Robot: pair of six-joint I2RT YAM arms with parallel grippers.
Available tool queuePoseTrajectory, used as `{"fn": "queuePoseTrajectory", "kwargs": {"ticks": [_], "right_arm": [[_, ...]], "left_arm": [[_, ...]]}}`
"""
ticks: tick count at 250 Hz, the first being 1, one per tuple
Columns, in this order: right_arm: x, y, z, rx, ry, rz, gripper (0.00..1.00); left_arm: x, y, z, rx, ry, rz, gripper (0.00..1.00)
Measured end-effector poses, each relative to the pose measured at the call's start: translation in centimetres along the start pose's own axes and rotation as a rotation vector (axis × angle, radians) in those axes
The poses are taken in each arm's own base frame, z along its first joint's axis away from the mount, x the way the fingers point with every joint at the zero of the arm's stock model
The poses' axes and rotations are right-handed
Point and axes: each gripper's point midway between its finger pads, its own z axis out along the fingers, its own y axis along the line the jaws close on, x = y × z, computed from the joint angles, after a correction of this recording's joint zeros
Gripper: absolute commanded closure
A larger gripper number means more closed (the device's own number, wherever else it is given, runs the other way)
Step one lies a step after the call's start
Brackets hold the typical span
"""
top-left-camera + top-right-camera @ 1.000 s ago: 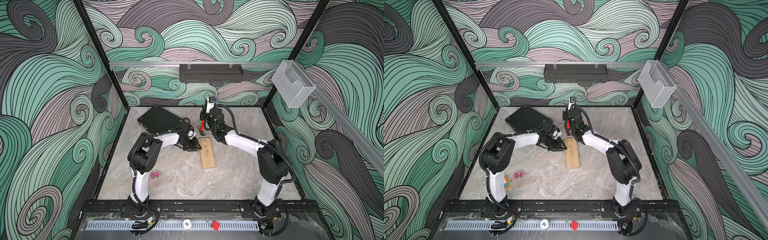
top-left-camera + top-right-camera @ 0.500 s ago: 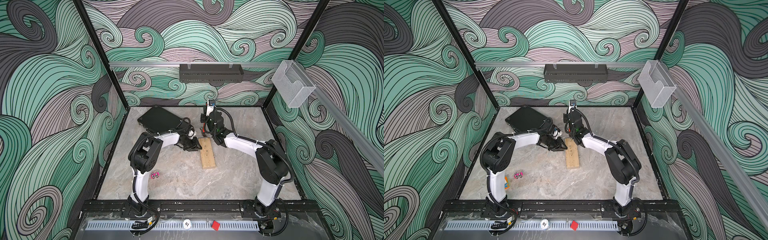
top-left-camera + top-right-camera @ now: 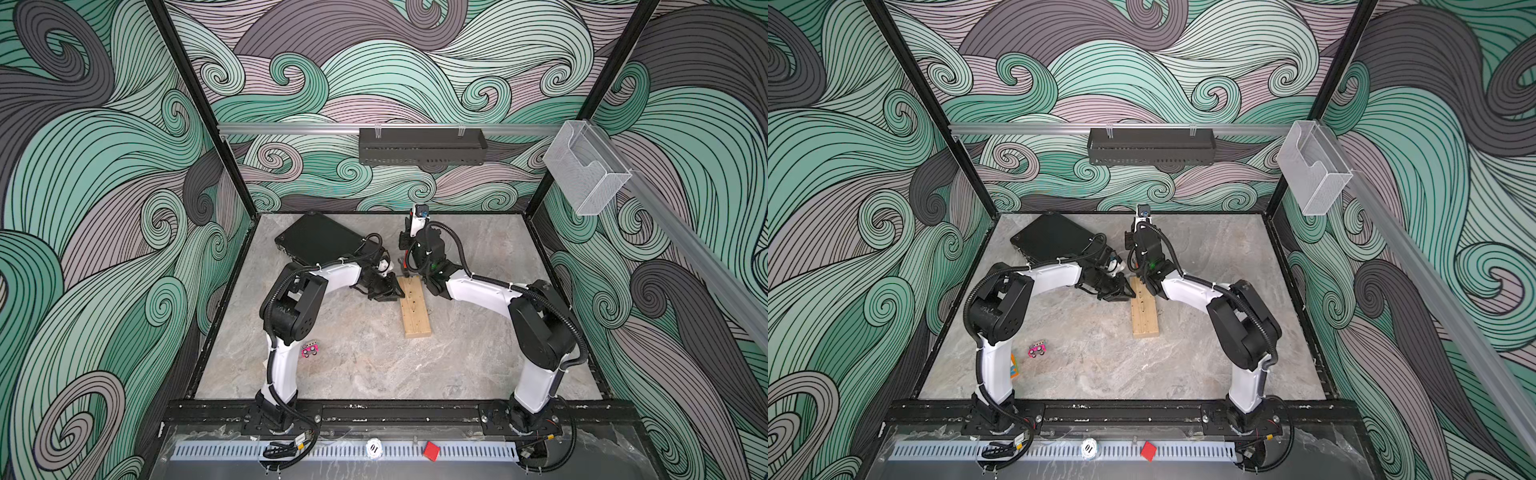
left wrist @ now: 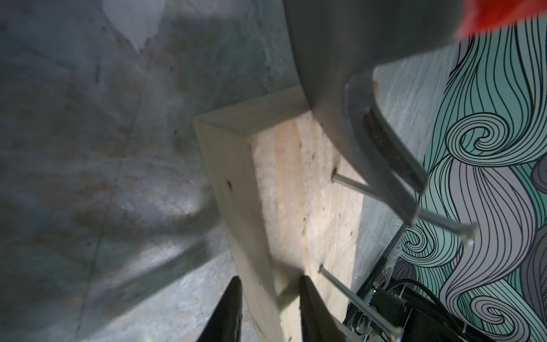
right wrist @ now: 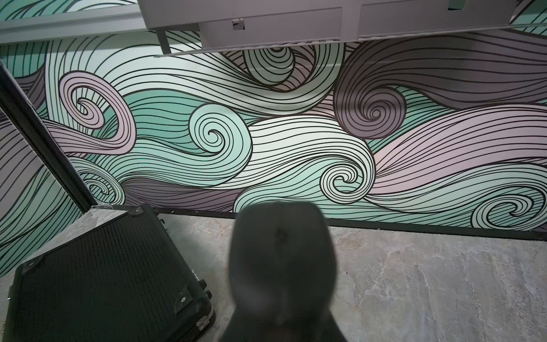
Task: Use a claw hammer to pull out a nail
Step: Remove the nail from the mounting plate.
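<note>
R gripper clenched on claw hammer handle; head at far end of wood block, claw hooked round nail shaft. L gripper fingers straddle block edge, can't tell if clamped.

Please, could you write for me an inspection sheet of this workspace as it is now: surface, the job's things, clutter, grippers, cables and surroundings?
Surface: grey marbled table; no spill seen.
Job's things: wooden block lies flat mid-table; hammer has its claw around a raised nail; a second nail stands nearer the left gripper.
Clutter: black case at the back left; small pink item by the left arm.
Grippers: left gripper closed on the block's edge, it seems; right gripper shut on the hammer's handle.
Cables: black hoses follow both arms; none over the block.
Surroundings: wave-patterned walls; black shelf; clear basket.
</note>
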Motion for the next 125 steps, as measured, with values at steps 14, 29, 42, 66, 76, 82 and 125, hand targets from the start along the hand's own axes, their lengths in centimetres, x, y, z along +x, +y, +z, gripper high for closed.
{"fn": "queuePoseTrajectory", "kwargs": {"ticks": [14, 29, 42, 66, 76, 82, 125], "right_arm": [[-0.1, 0.2, -0.1, -0.002, -0.002, -0.004, 1.0], [-0.2, 0.4, -0.3, -0.002, -0.003, -0.009, 1.0], [-0.4, 0.4, -0.4, -0.001, -0.007, -0.015, 1.0], [-0.7, 0.3, -0.7, 0.009, -0.014, -0.022, 1.0], [-0.8, 0.2, -0.8, 0.012, -0.016, -0.022, 1.0], [-0.8, 0.1, -0.9, 0.014, -0.016, -0.024, 1.0], [-0.8, 0.0, -1.3, 0.018, -0.017, -0.025, 1.0]], "left_arm": [[0.0, 0.0, 0.0, 0.0, 0.001, -0.001, 0.69], [0.0, 0.0, 0.0, 0.0, 0.002, -0.001, 0.7], [0.0, 0.0, 0.0, 0.0, 0.002, -0.002, 0.7], [0.0, 0.0, 0.0, 0.0, 0.003, -0.002, 0.7], [0.0, 0.0, 0.0, 0.0, 0.003, -0.002, 0.7], [0.0, -0.1, 0.0, -0.001, 0.004, -0.003, 0.7], [0.0, 0.0, 0.0, -0.003, 0.007, -0.005, 0.7]]}}
